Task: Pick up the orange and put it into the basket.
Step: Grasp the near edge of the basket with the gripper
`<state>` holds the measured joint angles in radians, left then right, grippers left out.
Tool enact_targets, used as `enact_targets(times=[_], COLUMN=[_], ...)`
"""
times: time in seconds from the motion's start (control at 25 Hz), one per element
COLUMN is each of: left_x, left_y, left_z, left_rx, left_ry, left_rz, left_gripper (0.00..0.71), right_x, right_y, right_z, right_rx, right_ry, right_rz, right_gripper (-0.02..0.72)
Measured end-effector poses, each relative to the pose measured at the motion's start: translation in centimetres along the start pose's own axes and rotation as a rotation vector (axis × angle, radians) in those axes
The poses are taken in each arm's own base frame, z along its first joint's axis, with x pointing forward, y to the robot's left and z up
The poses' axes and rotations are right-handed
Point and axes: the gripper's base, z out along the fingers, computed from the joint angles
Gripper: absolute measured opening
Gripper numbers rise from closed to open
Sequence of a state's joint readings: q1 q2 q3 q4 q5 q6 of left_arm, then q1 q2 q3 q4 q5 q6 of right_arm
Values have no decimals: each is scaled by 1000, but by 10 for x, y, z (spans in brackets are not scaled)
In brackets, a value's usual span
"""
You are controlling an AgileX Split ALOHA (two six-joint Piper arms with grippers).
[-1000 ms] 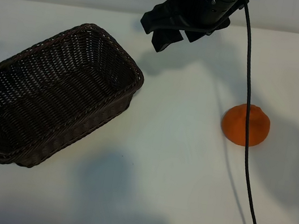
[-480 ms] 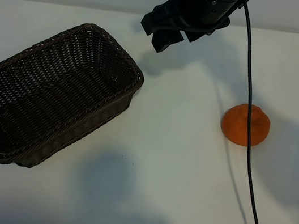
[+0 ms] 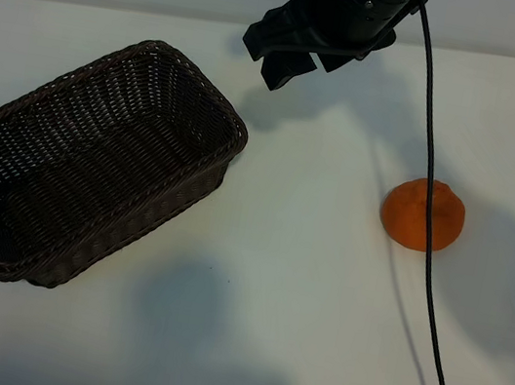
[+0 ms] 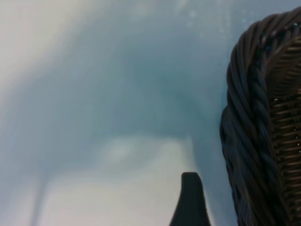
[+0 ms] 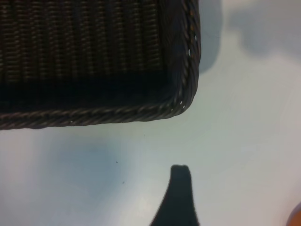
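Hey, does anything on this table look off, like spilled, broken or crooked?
Nothing spilled or broken. The basket sits askew, and a black cable hangs across the orange, which lies alone on the table.

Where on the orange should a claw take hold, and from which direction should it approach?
Take the orange across its widest middle, coming straight down from above. It sits alone on the white table, low and slightly flattened, so a side approach would probably scrape the surface or nudge it away. The black cable crosses it in the exterior view; set the fingers either side of that line.
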<state>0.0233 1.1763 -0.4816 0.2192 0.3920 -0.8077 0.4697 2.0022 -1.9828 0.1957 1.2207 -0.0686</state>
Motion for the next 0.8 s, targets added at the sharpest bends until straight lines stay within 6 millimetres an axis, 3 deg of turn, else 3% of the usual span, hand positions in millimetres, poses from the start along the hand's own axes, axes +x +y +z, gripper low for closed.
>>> enact_targets(times=[0.8], left_x=[12], left_y=[-1], left_z=[51], left_rx=[-65], left_ry=[148], left_rz=[-26], left_gripper=[587], right_x=[0], right_y=[1], right_z=[0], right_rx=[-10], right_ry=[-1], right_rz=[3], right_gripper=[595])
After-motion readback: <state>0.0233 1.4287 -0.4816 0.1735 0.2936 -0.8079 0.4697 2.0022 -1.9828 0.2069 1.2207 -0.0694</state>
